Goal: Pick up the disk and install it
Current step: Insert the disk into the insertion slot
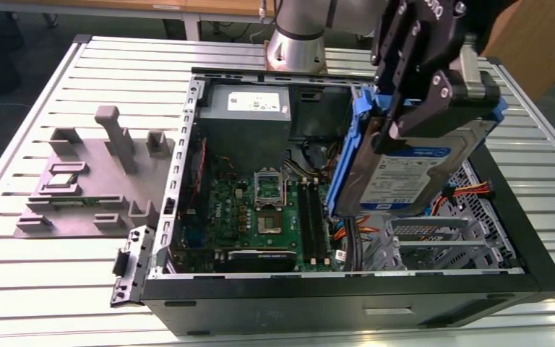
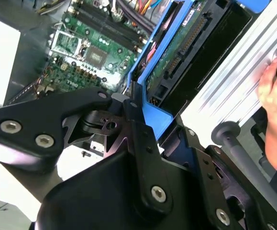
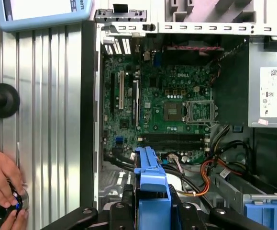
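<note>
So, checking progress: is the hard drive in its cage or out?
Out: in the exterior view the gripper holds the hard drive tilted above the metal drive cage.

Bright, even light (shadows seemingly soft).

The case (image 1: 355, 289) lies open on top; orange cables (image 1: 467, 191) and the metal drive cage (image 1: 441, 238) crowd the corner near the disk (image 1: 405, 173).

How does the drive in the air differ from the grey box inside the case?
The disk is slim with blue side rails; the power supply box is bulkier, plain grey. The disk hangs tilted in the gripper; the power supply box sits inside the case. Both carry labels.
</note>
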Available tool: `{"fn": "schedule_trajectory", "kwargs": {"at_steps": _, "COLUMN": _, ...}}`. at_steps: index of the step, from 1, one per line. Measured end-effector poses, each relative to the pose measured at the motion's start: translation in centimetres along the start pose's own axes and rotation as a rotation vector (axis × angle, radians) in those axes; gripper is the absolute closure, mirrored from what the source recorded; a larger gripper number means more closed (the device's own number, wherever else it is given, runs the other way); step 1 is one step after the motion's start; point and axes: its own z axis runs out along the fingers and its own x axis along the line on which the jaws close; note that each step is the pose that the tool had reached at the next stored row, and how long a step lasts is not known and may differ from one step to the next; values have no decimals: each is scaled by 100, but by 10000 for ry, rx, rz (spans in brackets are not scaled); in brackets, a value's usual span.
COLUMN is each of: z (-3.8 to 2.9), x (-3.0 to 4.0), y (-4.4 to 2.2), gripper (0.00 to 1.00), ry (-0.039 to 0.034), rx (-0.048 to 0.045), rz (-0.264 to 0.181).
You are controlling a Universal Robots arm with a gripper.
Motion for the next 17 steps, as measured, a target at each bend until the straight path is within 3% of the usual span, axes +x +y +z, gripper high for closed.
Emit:
{"fn": "schedule_trajectory", "kwargs": {"at_steps": 6, "z": 17, "x": 13, "y": -168, "gripper": 64, "ry": 0, "rx": 0, "rz": 7}}
{"fn": "schedule_trajectory", "kwargs": {"at_steps": 14, "z": 60, "x": 96, "y": -304, "gripper": 64, "ry": -1, "rx": 0, "rz": 11}}
{"fn": "schedule_trajectory", "kwargs": {"at_steps": 17, "z": 76, "x": 109, "y": -385, "gripper": 64, "ry": -3, "rx": 1, "rz": 12}}
